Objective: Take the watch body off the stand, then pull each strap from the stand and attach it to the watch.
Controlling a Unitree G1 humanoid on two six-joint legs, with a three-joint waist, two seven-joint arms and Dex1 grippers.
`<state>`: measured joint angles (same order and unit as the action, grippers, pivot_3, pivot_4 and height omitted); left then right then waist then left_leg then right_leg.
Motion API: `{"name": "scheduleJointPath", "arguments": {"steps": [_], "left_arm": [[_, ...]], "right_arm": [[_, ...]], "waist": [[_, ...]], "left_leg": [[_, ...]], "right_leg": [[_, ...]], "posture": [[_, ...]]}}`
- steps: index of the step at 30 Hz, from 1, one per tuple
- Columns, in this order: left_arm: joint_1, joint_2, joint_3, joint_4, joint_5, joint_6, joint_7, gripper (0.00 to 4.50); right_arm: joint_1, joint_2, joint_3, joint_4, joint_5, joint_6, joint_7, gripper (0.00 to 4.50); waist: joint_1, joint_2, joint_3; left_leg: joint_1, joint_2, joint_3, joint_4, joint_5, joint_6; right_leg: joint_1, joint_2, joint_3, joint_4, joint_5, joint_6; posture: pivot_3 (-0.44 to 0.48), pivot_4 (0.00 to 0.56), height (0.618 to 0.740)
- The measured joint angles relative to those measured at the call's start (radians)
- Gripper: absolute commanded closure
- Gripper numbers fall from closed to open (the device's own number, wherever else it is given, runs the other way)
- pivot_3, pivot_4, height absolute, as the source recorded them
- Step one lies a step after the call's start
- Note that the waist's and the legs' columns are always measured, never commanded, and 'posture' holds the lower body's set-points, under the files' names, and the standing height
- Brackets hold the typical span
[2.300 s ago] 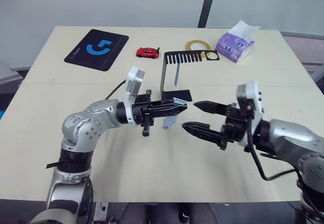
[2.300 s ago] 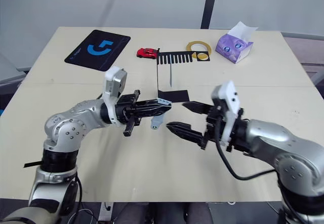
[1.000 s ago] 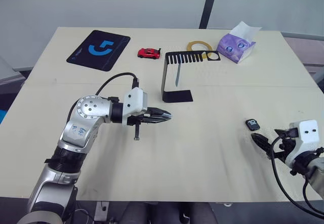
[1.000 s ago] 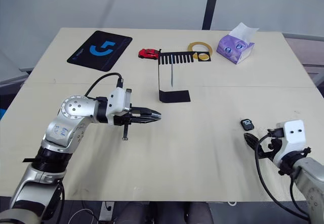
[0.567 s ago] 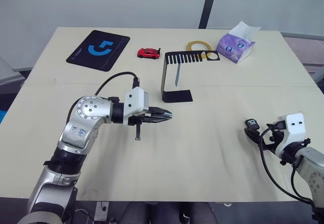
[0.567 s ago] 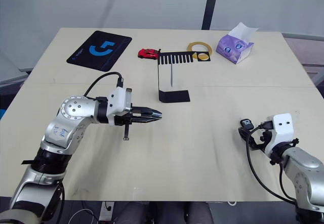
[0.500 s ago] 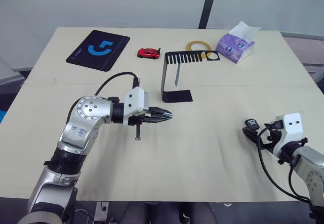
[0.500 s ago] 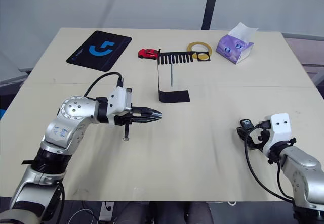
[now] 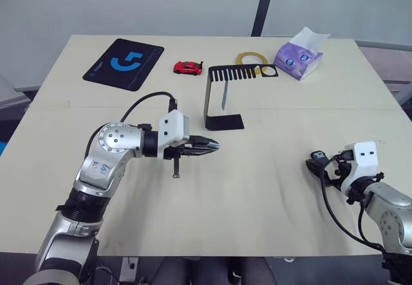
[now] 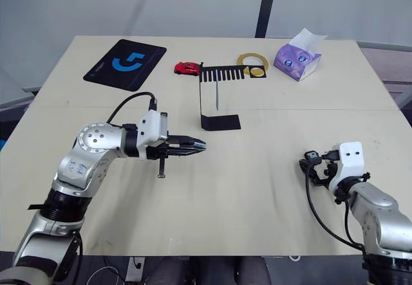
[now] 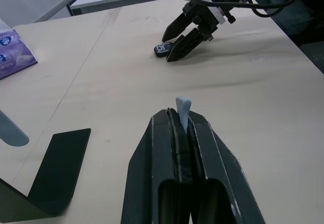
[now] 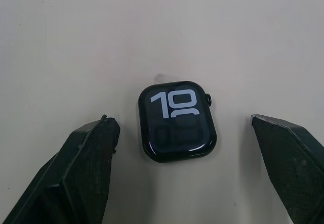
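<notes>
The pale worktop leaves free room around the black stand, where one strap hangs. The left end effector is clamped on the other strap. The right end effector, spread wide, straddles the watch body lying flat; it should close squarely on the case's sides.

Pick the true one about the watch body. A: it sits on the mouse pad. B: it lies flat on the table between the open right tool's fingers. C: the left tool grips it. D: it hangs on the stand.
B: the right wrist view shows the watch body screen-up on the table, untouched, between the right tool's spread fingers.
</notes>
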<state>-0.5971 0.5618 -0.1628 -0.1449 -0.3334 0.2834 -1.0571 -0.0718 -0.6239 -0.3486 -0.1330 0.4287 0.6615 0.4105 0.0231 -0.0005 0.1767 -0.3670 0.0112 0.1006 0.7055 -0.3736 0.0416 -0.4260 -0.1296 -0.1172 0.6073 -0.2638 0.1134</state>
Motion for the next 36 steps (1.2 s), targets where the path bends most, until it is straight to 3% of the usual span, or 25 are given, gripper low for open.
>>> {"name": "scheduleJointPath", "arguments": {"steps": [2,5,16,19,21,29,36], "left_arm": [[0.000,-0.001,0.000,0.000,0.000,0.000,0.001,4.50],[0.000,-0.003,0.000,0.000,0.000,0.002,0.003,4.50],[-0.001,-0.008,0.000,0.000,0.000,0.007,0.012,4.50],[-0.001,-0.008,0.000,0.000,0.000,0.007,0.012,4.50],[-0.001,-0.009,0.000,0.000,0.000,0.007,0.012,4.50],[-0.002,-0.008,0.000,0.021,0.008,-0.015,0.009,4.50],[-0.035,-0.006,-0.001,0.108,0.051,-0.113,-0.020,4.50]], "right_arm": [[-0.003,0.001,0.000,0.001,0.000,0.004,0.000,0.26],[-0.012,0.004,0.000,0.004,0.001,0.015,0.002,1.25],[-0.023,0.004,0.000,0.018,-0.008,0.015,0.006,1.25],[-0.025,0.005,0.004,0.018,-0.009,0.014,0.009,2.10],[-0.027,0.007,0.011,0.017,-0.009,0.014,0.010,2.93],[-0.024,-0.017,0.015,-0.069,0.002,0.119,0.003,2.95],[-0.137,-0.096,0.026,-0.268,0.178,0.431,0.048,2.95]], "waist": [[0.000,0.000,0.000],[0.000,0.000,0.000],[0.000,0.000,0.000],[0.000,0.000,0.000],[0.001,0.000,0.000],[0.000,0.000,0.000],[0.000,0.000,0.000]], "left_leg": [[0.000,0.000,0.000,0.000,0.000,0.000],[0.000,0.000,0.000,0.000,0.000,0.000],[0.000,0.000,0.000,0.002,0.000,0.000],[0.000,0.000,0.000,0.002,0.000,0.000],[0.000,0.000,0.000,0.003,0.000,0.000],[-0.001,0.000,-0.001,0.003,0.000,0.000],[-0.001,0.001,-0.002,0.004,0.000,0.000]], "right_leg": [[0.000,0.000,0.000,0.000,0.000,0.000],[0.000,0.000,0.000,0.000,0.000,0.000],[0.000,0.000,0.000,0.001,0.000,0.000],[0.000,0.000,0.000,0.001,0.000,0.000],[0.000,0.000,0.000,0.001,0.000,0.000],[0.000,0.000,0.000,0.002,0.000,0.000],[0.000,0.000,-0.001,0.002,0.000,0.000]], "posture": [[0.000,0.150,0.738],[0.000,0.150,0.738],[0.000,0.150,0.738],[0.000,0.150,0.738],[0.000,0.150,0.738],[0.000,0.150,0.738],[0.000,0.150,0.738]]}}
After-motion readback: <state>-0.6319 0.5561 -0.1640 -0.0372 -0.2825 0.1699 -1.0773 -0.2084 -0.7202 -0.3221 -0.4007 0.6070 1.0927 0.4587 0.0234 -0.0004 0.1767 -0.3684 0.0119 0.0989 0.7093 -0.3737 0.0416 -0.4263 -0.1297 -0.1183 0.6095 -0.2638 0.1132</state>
